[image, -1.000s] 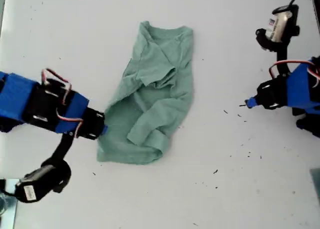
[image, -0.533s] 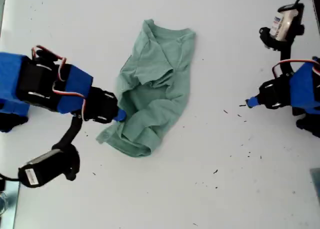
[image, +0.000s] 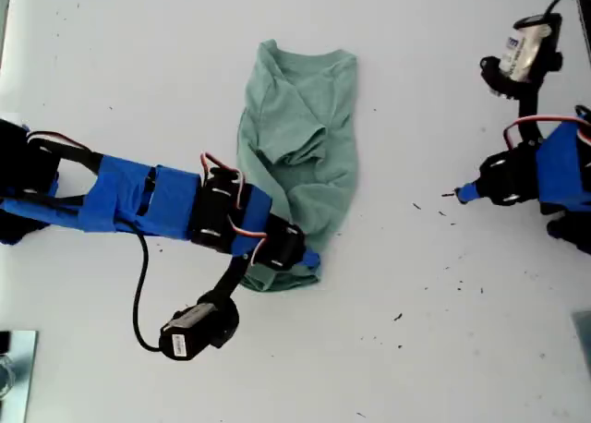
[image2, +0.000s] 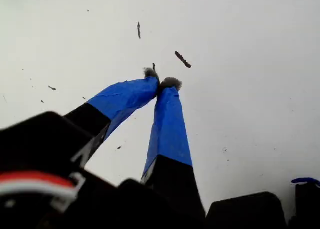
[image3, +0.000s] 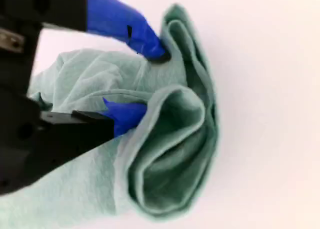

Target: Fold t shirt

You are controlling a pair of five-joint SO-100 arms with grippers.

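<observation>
The sage-green t shirt [image: 309,118] lies bunched on the white table [image: 138,72], collar toward the far edge. Its lower part is folded over toward the exterior view's right. My second gripper [image: 309,257] reaches in from the exterior view's left and sits at the shirt's near end. In the second wrist view the second gripper [image3: 150,83] is shut on a thick fold of the t shirt [image3: 175,154], which wraps over one blue finger. My first gripper [image: 459,191] hovers at the exterior view's right, apart from the shirt. In the first wrist view the first gripper [image2: 160,83] is shut on nothing, over bare table.
Small dark specks [image: 399,318] dot the table near the exterior view's right and front. A shiny object [image: 14,372] sits at the exterior view's lower left corner. The second arm's cable and camera module [image: 189,335] hang near the front edge.
The second arm has swept toward the exterior view's right, dragging the shirt's near left edge over the body into a narrower fold. The first arm has barely moved.
</observation>
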